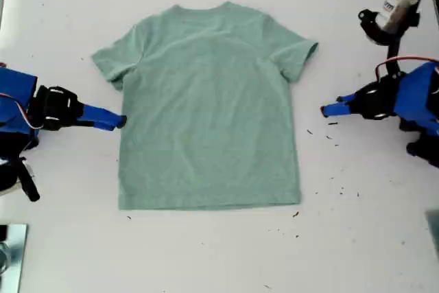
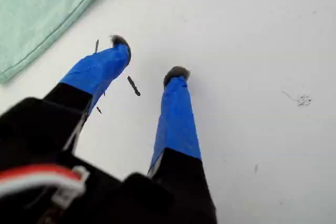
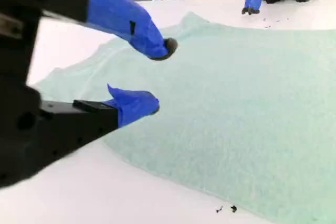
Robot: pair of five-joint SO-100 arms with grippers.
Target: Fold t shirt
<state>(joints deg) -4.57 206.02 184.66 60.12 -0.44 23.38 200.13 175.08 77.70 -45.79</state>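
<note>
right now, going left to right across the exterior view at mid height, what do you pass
my second gripper, open at the shirt's edge → the t shirt, lying flat → a strip of bare white table → my first gripper, open over the table

Exterior view looks straight down on the t shirt (image 1: 209, 108); my wrist views sit low and close beside it, both catching its edge.

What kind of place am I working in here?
Probably a lab or workshop bench, not a home: a bare white table with only the t shirt laid flat, an arm at each side, and what look like windows beyond the table in the second wrist view.
</note>
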